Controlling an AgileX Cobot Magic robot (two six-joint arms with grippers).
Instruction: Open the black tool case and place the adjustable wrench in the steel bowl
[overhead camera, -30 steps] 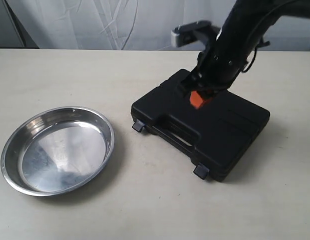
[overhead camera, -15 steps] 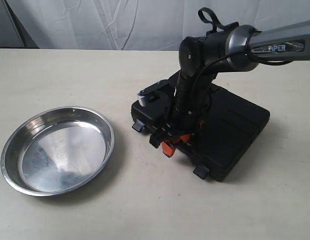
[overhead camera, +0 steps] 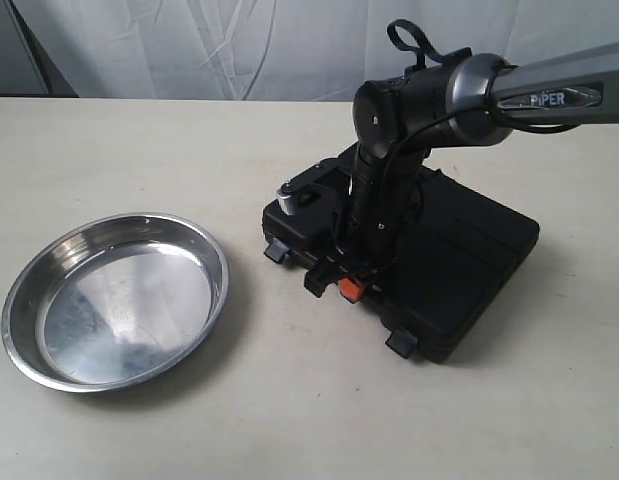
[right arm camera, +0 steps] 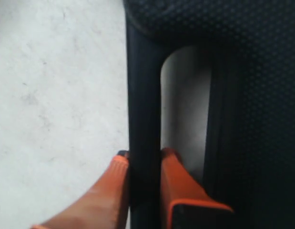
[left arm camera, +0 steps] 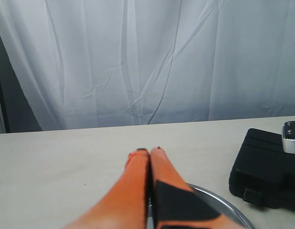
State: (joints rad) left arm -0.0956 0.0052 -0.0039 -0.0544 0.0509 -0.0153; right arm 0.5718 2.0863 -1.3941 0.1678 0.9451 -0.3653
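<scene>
**A:** Where is the case sitting?

**B:** The case (overhead camera: pixel 469 250) is lying flat and closed on the table (overhead camera: pixel 289 420), towards the right. The bowl (overhead camera: pixel 34 275) is sitting well apart on its left.

**A:** And the right claw, what is it doing?

**B:** The right claw (overhead camera: pixel 334 286) is reaching down over the case's front edge and pinching the handle (right arm camera: pixel 143 95). Its wrist view is showing one orange finger (right arm camera: pixel 111 191) pressing the outer side of the bar, over the table. The other finger is sitting inside the handle's opening and pressing the inner side. So the claw is standing narrow, clamped on that bar.

**A:** Are the latches showing?

**B:** Two latches (overhead camera: pixel 276 252) are sticking out from the front edge, one on each side of the claw. I am not managing to tell whether they are undone.

**A:** And the left claw?

**B:** The left claw (left arm camera: pixel 148 152) is hovering above the table near the bowl's rim, with its fingers pressed together and holding nothing. It is pointing towards the curtain (left arm camera: pixel 137 57), and the case is lying further ahead of it.

**A:** The wrench?

**B:** The lid is lying shut, so the wrench is hiding from every view
</scene>
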